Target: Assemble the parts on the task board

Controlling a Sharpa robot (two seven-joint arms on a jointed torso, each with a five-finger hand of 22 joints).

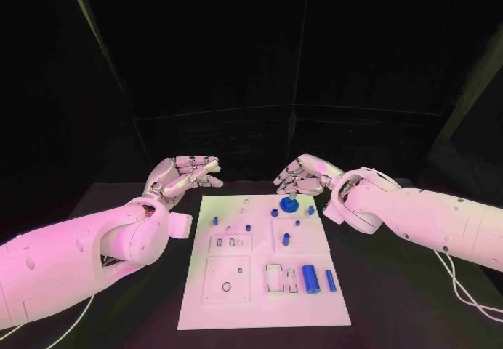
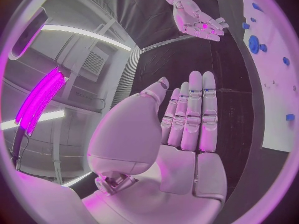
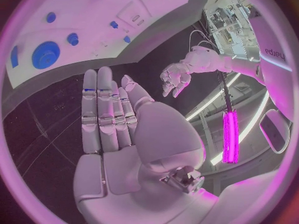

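Observation:
The white task board (image 1: 262,298) lies in the middle of the black table. A round blue disc (image 1: 287,206) sits near its far edge, with several small blue parts (image 1: 275,213) around it. A thick blue cylinder (image 1: 310,276) and a thin blue bar (image 1: 330,281) lie at the near right. My left hand (image 1: 189,174) hovers off the board's far left corner, holding nothing. My right hand (image 1: 299,178) hangs just beyond the far edge, above the disc, also holding nothing. The wrist views show each hand, left (image 2: 187,119) and right (image 3: 109,114), part open with bent fingers.
Recessed slots (image 1: 275,278) and a square outline (image 1: 229,278) mark the board's near half. Bare black table (image 1: 408,291) lies on both sides of the board. Dark curtains close off the back.

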